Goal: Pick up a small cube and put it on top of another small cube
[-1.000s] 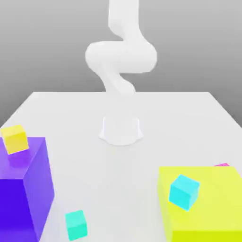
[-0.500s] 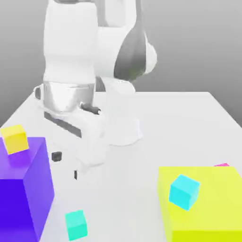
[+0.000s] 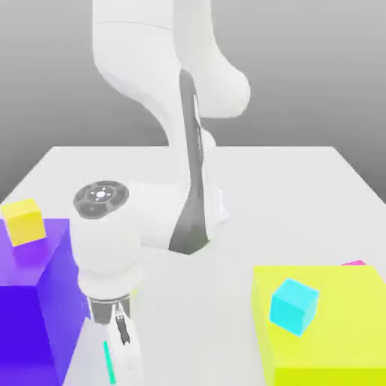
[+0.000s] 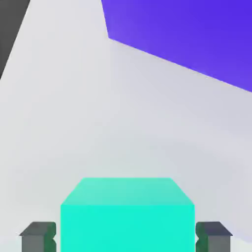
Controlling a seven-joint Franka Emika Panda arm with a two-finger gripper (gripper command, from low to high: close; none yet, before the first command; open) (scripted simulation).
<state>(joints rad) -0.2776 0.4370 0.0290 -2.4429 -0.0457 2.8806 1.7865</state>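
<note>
Surface: a flat white table (image 3: 301, 188) under a plain grey backdrop; its far edge and both side edges are in the exterior view.

Items on the surface:
- Large purple block (image 3: 34, 309), at the near corner on the exterior view's left. A small yellow cube (image 3: 24, 221) sits on its top face, at the far corner.
- Large yellow-green block (image 3: 332, 324), at the near corner on the exterior view's right. A small sky-blue cube (image 3: 294, 305) rests on top, tilted. A sliver of a pink object (image 3: 354, 263) shows just behind this block.
- Small teal cube (image 4: 127, 216), on the table just beside the purple block (image 4: 187, 34), between the gripper's fingers; in the exterior view only a thin teal edge (image 3: 109, 362) shows past the hand.

Open room: the middle of the table between the two large blocks, and the far half around the arm's base, is bare.

Arm: white Panda arm (image 3: 173, 90), base at the table's middle, folded forward and down toward the near edge. The gripper (image 4: 126, 236) points down at the table, straddling the small teal cube without gripping it, one dark finger pad (image 4: 38, 235) beside each side face.
</note>
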